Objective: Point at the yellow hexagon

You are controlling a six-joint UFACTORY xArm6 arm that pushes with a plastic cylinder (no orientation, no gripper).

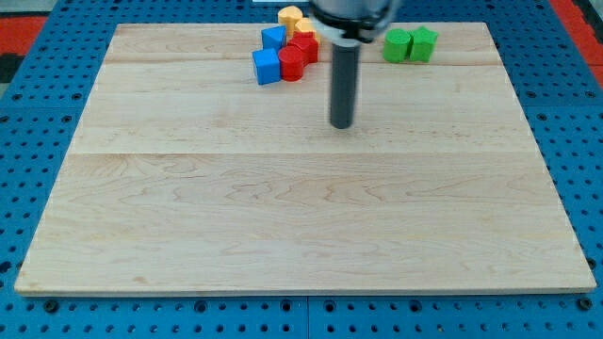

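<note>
The wooden bench fills most of the view, set on a blue perforated base, and nearly all of its surface is bare. No pincer is fitted to this arm, so no open or closed state can be told; the arm ends in a dark rod which hangs down from the view's top, and my tip rests on bare wood, below and to the right of the main cluster of blocks and well apart from it. That cluster lies near the bench's top edge: a blue cube at its lower left, a second blue block above it, and two red blocks packed against them. Two green blocks sit side by side further to the view's right. The yellow hexagon is taken to be the yellow-orange block just below and to the right of the cluster's topmost yellowish piece, partly hidden by the rod. Its shape cannot be made out fully. The step is best done by a path curving up along the cluster's right side, so that the red blocks are not nudged, and by stopping just short of the yellow block without touching it.
</note>
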